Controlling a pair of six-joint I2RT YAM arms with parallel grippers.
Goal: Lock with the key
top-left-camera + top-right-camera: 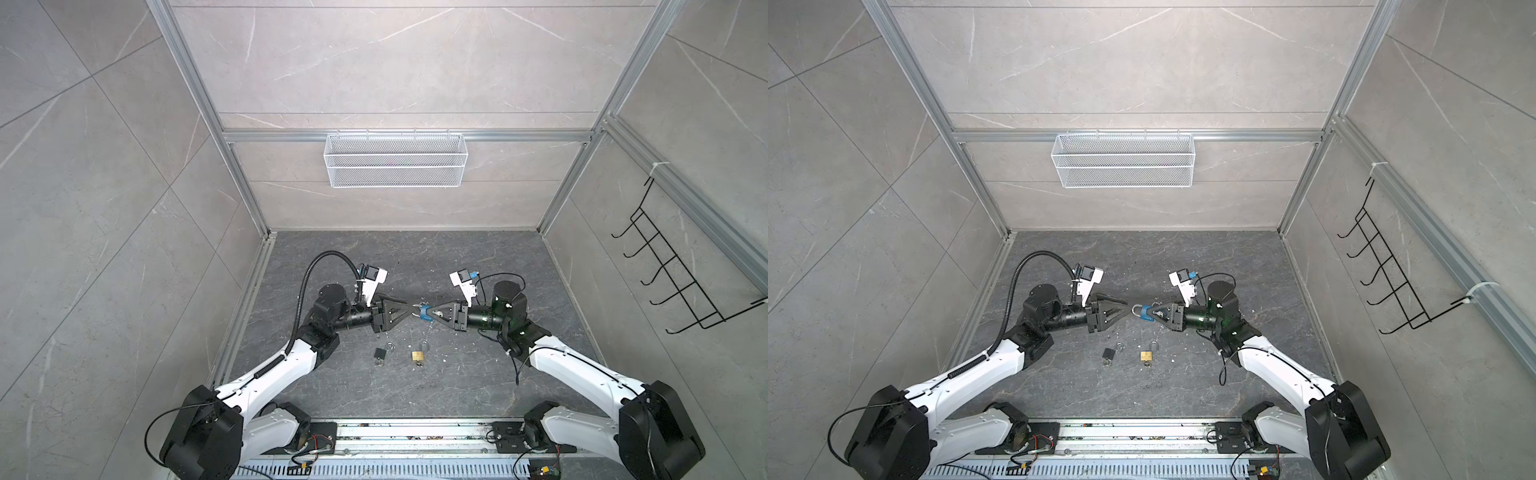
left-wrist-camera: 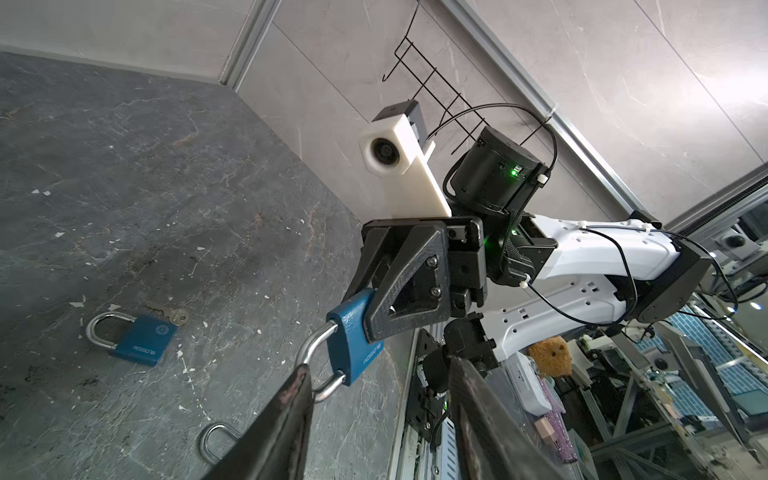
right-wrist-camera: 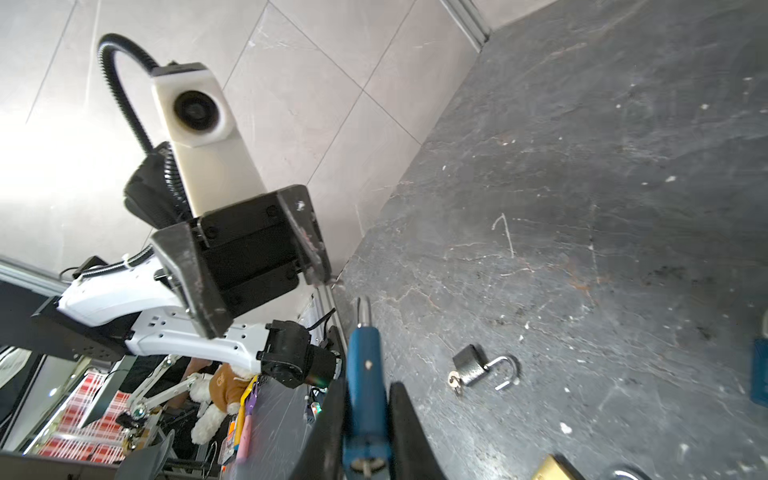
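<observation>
In both top views, the blue padlock (image 1: 424,312) (image 1: 1146,312) is held above the floor (image 1: 415,257) by the right gripper (image 1: 432,312), level with the left gripper (image 1: 408,305). In the left wrist view, the left fingers (image 2: 286,415) are spread wide, one seen in front of the shackle (image 2: 318,349). In the right wrist view, the padlock body is clamped between narrow right fingers (image 3: 411,436).

We looked steeply down from high above the counter (image 1: 374,266) in both top views, which overlapped almost wholly. Our wrist cameras sat close behind the left claw (image 1: 409,311) and the right claw (image 1: 432,312), facing each other.
</observation>
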